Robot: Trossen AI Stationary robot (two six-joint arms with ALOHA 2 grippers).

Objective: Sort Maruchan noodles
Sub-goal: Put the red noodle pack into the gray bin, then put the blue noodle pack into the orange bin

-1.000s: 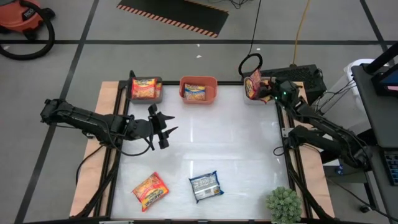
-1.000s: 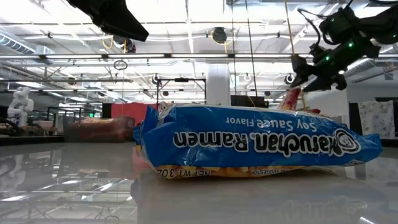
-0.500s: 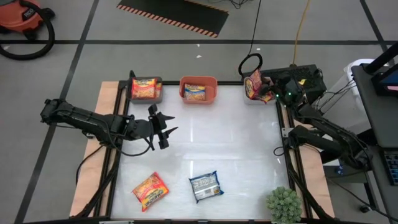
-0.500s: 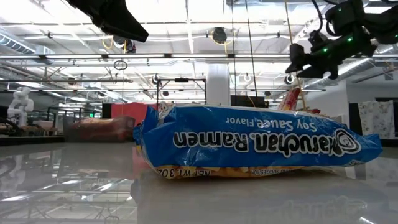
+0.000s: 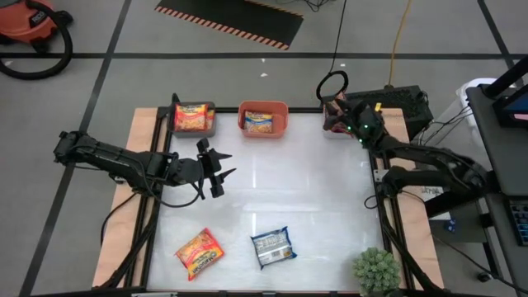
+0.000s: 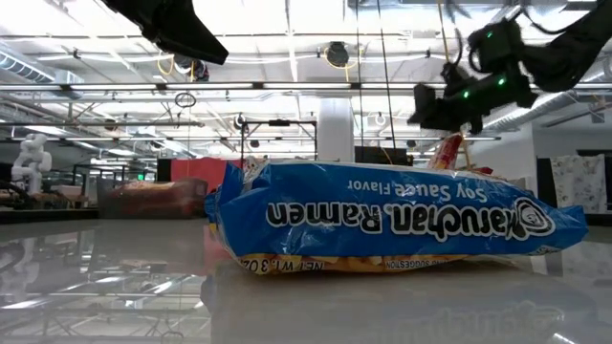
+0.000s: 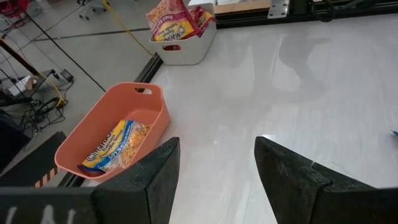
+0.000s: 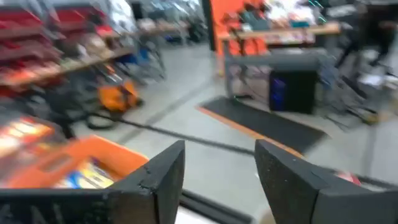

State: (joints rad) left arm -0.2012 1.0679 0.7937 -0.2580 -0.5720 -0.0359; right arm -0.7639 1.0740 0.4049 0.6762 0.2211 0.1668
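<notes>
Low view only, blue packet's (image 6: 392, 222) lettering legible

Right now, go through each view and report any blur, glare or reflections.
Right wrist view: heavily motion-blurred, though the open right gripper reads clearly. Low view: the blue Maruchan Ramen packet fills the frame, ceiling lights mirrored on the glossy table. High view: sharp, faint sheen mid-table. Left wrist view: crisp, soft glare beyond the open left gripper.

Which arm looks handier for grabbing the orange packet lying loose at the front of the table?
Probably the left. Its open gripper hovers mid-table on the orange packet's side, while the right gripper is at the far-corner bin.
</notes>
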